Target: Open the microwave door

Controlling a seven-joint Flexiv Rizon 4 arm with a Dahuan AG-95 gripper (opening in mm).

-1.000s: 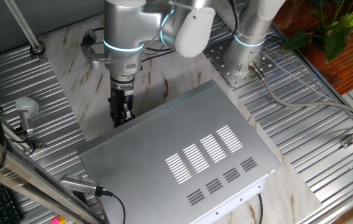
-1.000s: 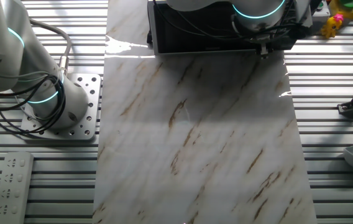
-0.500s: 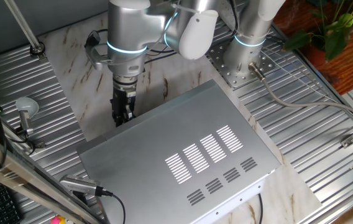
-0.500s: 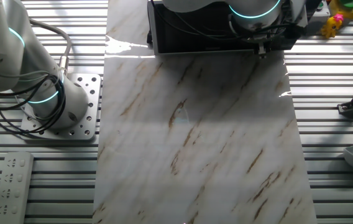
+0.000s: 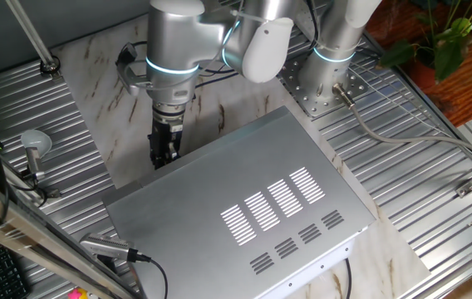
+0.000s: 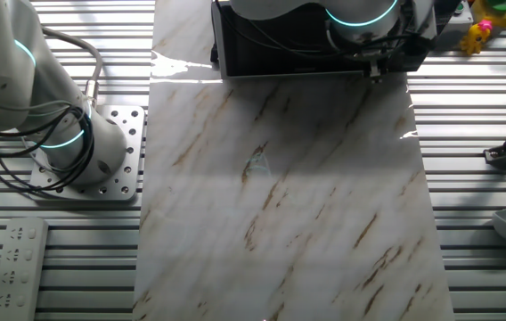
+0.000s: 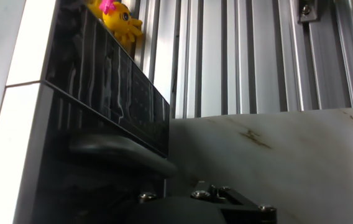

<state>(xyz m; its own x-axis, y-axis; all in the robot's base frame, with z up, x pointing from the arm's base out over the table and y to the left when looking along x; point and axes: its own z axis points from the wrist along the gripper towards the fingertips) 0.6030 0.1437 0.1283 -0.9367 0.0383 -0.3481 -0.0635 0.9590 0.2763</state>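
The microwave [image 5: 244, 212] takes up one end of the marble-patterned tabletop [image 6: 306, 196], a big silver-grey box lying with its slotted vent panel facing up toward one fixed camera. From the other fixed camera only its dark front shows at the far end of the slab, and that is the microwave door [image 6: 280, 49], black and glossy, standing flat against the box as far as I can see. In the hand view the door [image 7: 96, 93] fills the left side, with a dark rounded handle [image 7: 120, 152] sticking out of it low down.

The arm [image 5: 178, 50] reaches down just in front of the box's front edge, and its black gripper [image 5: 164, 149] hangs right beside that edge, close to the door. Whether its fingers are spread or pressed together I cannot tell; they are too dark and partly hidden.

A yellow toy [image 7: 117, 18] sits beyond the door on the ribbed metal table [image 6: 476, 134].
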